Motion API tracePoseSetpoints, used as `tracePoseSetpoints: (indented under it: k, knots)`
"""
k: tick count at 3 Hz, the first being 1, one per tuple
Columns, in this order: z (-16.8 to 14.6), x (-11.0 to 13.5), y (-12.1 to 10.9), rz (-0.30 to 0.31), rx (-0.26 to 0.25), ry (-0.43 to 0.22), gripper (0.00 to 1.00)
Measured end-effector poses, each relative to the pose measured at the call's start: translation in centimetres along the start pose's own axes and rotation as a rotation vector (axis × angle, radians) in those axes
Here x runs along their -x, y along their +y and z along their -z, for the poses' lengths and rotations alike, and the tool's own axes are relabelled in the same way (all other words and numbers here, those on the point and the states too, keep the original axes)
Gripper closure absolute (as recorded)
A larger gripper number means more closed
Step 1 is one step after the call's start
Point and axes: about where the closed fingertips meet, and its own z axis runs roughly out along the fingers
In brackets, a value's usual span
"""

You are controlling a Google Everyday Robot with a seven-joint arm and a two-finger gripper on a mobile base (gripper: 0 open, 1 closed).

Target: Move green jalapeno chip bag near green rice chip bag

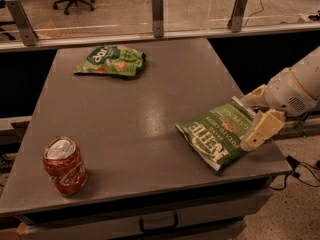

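One end effector (256, 120) at jalapeno bag (214, 134) edge

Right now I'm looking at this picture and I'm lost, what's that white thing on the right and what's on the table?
One camera looks down on a grey table. The white thing is a robot arm; its gripper is at the right edge of the green jalapeno chip bag. Whether it holds the bag, I cannot tell. The green rice chip bag lies back left, and a red cola can stands front left.
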Motion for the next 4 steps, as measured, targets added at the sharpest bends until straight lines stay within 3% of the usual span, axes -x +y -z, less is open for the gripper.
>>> tracePoseSetpoints:
  k: [2, 3, 4]
  knots:
    - [-1.3, 0.4, 0.2, -0.006, 0.016, -0.026, 0.64]
    - [0.0, 1.7, 0.1, 0.015, -0.012, -0.050, 0.88]
    - [3.2, 3.8, -0.1, 0.055, -0.069, -0.089, 1.00]
